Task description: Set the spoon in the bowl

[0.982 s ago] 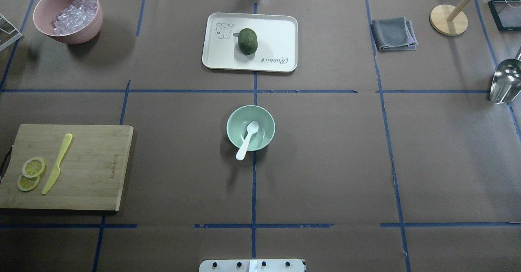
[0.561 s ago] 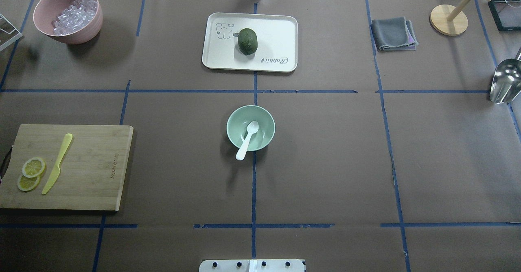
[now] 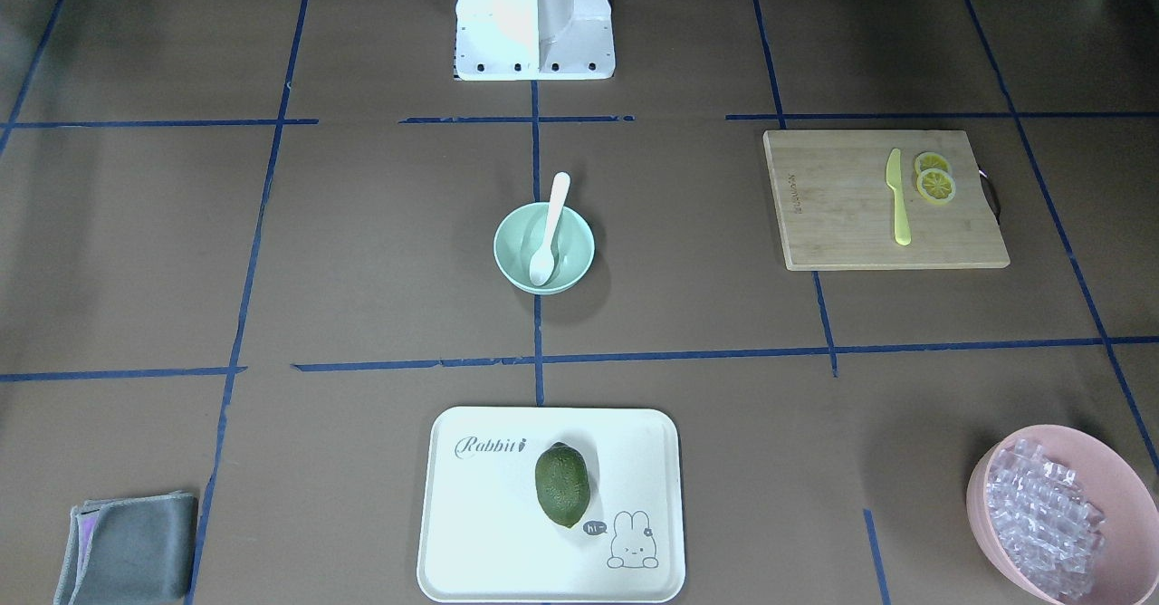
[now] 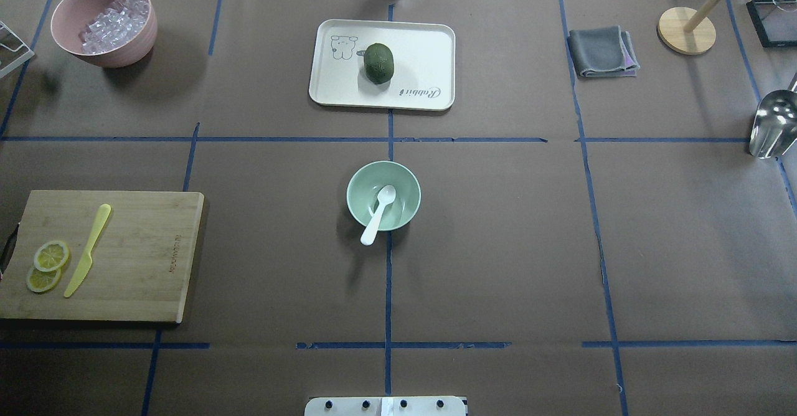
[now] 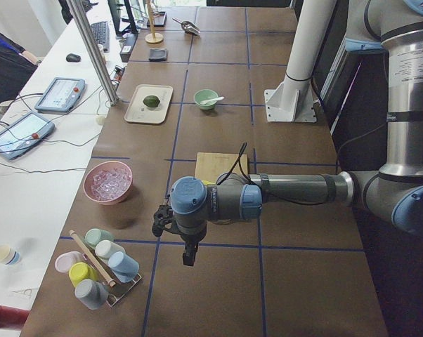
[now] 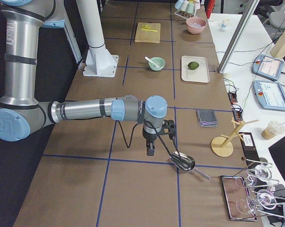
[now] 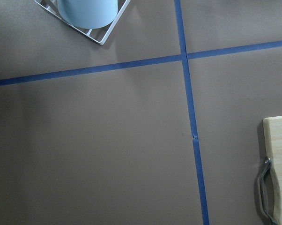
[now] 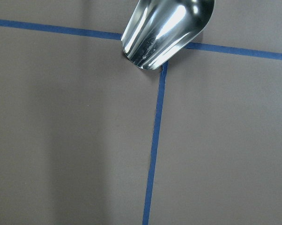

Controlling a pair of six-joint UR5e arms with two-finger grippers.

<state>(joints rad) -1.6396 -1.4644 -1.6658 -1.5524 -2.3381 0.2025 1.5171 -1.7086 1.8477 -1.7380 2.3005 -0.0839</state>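
The small white plastic spoon point(image 4: 378, 215) lies in the small round mint-green bowl point(image 4: 408, 207). Its oval scoop is down inside, and its flat handle leans over the rim on the robot's side, with the end sticking out above the brown paper-covered table point(image 4: 498, 248). Both grippers are well apart from it, one toward each end of the table.

The left gripper point(image 5: 164, 223) hangs over bare paper. From it, the large pink bowl of clear ice-like cubes point(image 5: 108, 184) sits near, on the side away from the robot. A wire rack of pastel cups point(image 5: 99, 270) stands near too, toward the table's end. The pale wooden cutting board point(image 5: 215, 165) lies just past the gripper toward the spoon, partly hidden by the forearm. The left wrist camera catches one pale blue cup point(image 7: 87, 11) and the board's handled edge point(image 7: 278, 150).

The right gripper point(image 6: 170, 133) hangs just beside a shiny steel scoop point(image 6: 182, 162), and seems to be clear of it. A folded grey cloth point(image 6: 207, 118) lies near, on the side toward the bowl.

Both grippers show only in the end-of-table views, so I cannot tell whether either is wide or narrow.
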